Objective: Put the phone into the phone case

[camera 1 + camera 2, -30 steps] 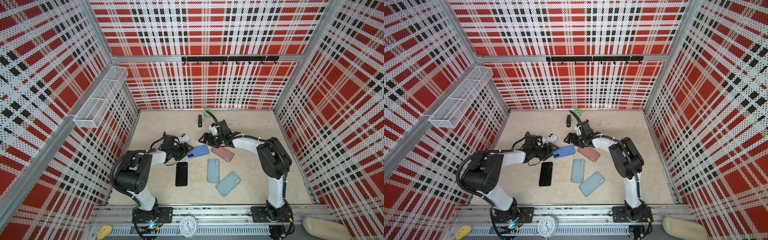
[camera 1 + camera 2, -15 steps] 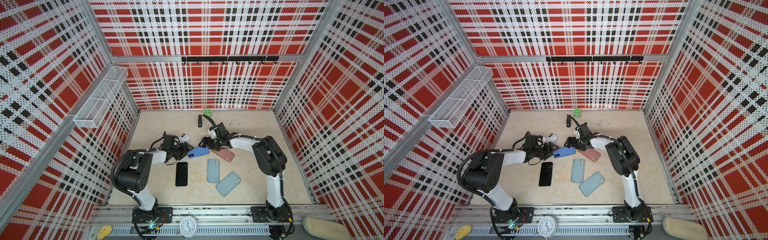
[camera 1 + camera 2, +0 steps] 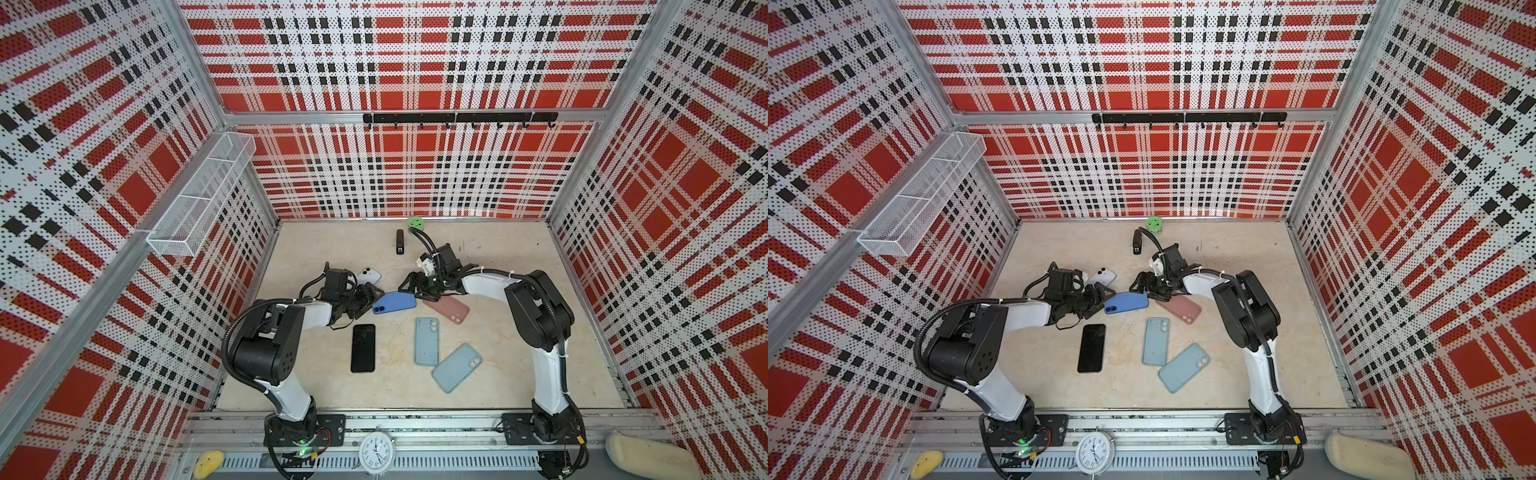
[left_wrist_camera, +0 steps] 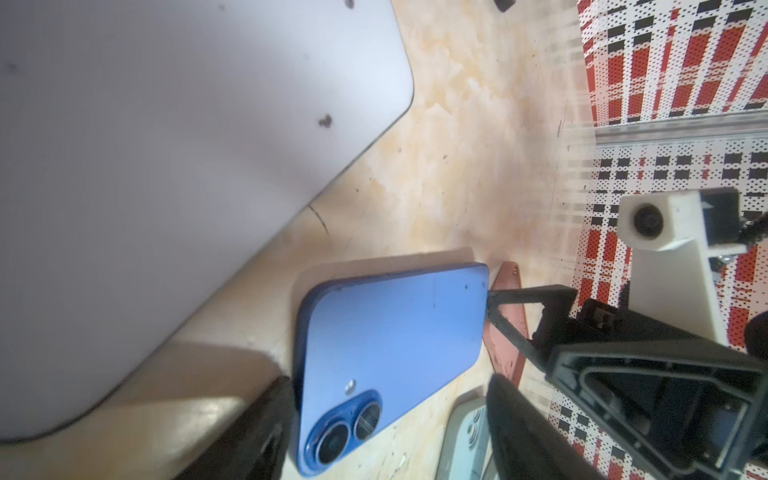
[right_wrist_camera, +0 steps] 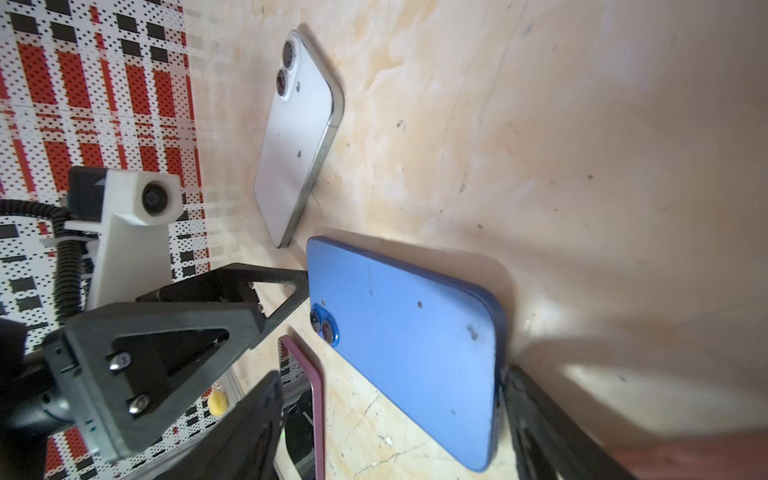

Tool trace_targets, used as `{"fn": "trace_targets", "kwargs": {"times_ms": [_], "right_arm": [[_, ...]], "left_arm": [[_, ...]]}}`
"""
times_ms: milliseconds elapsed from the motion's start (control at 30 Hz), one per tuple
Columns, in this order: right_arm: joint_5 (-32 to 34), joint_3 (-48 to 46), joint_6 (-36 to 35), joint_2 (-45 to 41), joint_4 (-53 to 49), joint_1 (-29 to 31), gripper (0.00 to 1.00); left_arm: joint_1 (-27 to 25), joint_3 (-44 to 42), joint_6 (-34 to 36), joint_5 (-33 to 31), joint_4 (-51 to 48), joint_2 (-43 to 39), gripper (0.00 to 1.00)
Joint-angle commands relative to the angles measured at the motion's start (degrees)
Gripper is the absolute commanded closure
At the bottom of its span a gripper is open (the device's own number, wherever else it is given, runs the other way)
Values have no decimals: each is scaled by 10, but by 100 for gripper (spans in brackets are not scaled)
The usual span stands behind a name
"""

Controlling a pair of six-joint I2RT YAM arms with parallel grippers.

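Blue phone flat on surface; left tool, right tool wide open, straddling opposite ends, holding nothing. Best: square jaws on long edges before closing.

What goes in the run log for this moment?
left claw: open, straddling camera end of blue rectangular phone | right claw: open, at its opposite end | phone: back up, uncased

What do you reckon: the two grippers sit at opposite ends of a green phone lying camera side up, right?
Not green. The phone between the left gripper and the right gripper is blue, clearest in the left wrist view; it does lie camera side up.
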Motion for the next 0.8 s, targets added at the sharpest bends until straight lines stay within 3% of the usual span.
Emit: {"fn": "trace_targets", "kwargs": {"times_ms": [0, 367, 767], "right_arm": [[-108, 10, 19, -24, 81, 30, 19], [-112, -9, 47, -54, 132, 31, 32], [-107, -20, 52, -42, 145, 32, 36]], "left_arm": [[-13, -25, -14, 2, -22, 27, 24], [-11, -39, -15, 3, -12, 20, 24], [-5, -48, -19, 6, 0, 21, 24]]}}
